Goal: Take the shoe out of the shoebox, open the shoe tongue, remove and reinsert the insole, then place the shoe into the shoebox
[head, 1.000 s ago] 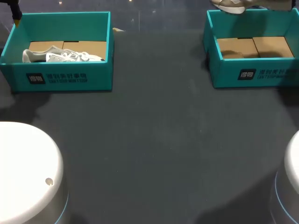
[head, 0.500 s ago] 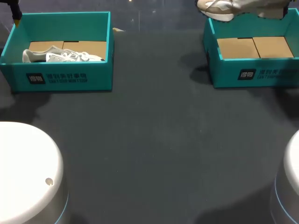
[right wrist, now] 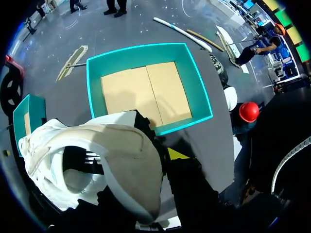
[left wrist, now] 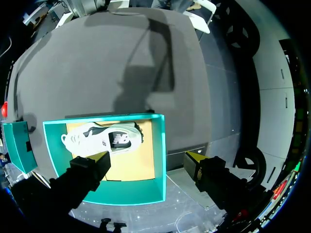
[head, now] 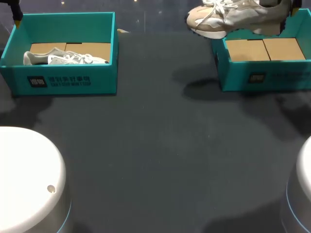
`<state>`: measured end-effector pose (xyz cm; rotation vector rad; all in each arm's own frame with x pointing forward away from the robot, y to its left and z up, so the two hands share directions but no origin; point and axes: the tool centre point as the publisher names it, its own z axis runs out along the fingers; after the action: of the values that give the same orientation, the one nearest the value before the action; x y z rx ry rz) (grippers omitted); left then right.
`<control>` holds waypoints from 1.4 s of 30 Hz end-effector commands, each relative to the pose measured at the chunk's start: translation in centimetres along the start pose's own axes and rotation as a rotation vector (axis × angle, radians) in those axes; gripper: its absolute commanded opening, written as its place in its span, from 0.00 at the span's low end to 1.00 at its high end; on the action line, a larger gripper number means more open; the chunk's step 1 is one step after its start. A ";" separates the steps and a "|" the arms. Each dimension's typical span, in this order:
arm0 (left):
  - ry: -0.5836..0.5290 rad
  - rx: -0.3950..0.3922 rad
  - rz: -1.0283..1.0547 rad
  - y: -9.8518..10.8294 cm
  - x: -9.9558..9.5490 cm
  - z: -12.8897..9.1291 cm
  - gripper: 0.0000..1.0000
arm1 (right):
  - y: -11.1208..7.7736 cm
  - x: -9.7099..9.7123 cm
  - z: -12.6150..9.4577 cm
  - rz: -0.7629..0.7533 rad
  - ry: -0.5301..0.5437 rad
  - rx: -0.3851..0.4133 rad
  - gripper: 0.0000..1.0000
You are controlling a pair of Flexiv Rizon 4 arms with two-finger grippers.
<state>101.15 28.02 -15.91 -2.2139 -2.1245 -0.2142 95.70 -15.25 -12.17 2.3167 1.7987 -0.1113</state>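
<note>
Shoe [head: 233, 17] is held above right box [head: 243, 77], clamped by R gripper [right wrist: 163, 158]; L gripper's [left wrist: 148, 158] fingers [left wrist: 101, 156] are seen apart.

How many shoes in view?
2. A white shoe lies inside the left shoebox; a beige shoe hangs in the right pincer, over the left edge of the right shoebox. Both box floors show, so none seems hidden.

Beige shoe [head: 233, 17] top cut off by head view's edge, right shoebox [head: 265, 77] print blurred
</note>
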 end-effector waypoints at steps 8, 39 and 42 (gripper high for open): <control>0.001 0.000 0.002 0.0 0.1 0.0 1.00 | -5.5 2.6 -0.3 0.048 -0.019 -0.062 0.00; 0.001 0.000 0.002 0.0 0.1 0.0 1.00 | -10.0 3.9 0.5 0.069 -0.044 -0.023 0.00; 0.001 0.000 0.002 0.0 0.1 0.0 1.00 | -11.3 4.2 1.1 0.055 -0.034 -0.006 0.00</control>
<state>101.15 28.01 -15.92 -2.2140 -2.1242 -0.2143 86.41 -9.17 -14.70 2.3469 1.7209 -0.1421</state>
